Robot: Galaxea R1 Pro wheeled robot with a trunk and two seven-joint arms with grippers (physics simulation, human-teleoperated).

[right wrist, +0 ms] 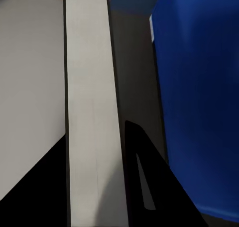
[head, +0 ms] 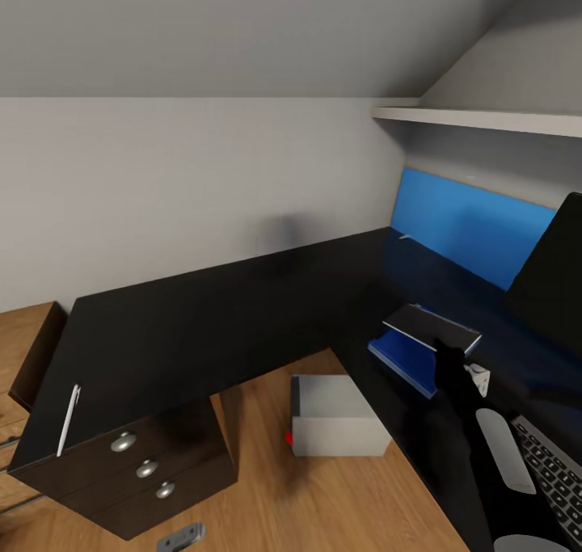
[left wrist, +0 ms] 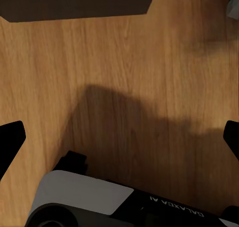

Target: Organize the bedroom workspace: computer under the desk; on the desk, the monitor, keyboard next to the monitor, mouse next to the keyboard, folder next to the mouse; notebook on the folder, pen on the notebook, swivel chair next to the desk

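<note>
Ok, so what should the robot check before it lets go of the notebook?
1. Notebook over the folder: ok, it sits above the blue folder.
2. Notebook lying flat: cannot tell, its near end looks slightly raised.
3. Right gripper holding it: ok, the notebook's edge runs between its fingers in the right wrist view.
4. Folder on the desk: ok.
5. Pen on the notebook: not ok, it lies at the desk's far left edge.
6. Left gripper free to fetch the pen: ok, open and empty above the floor.
</note>
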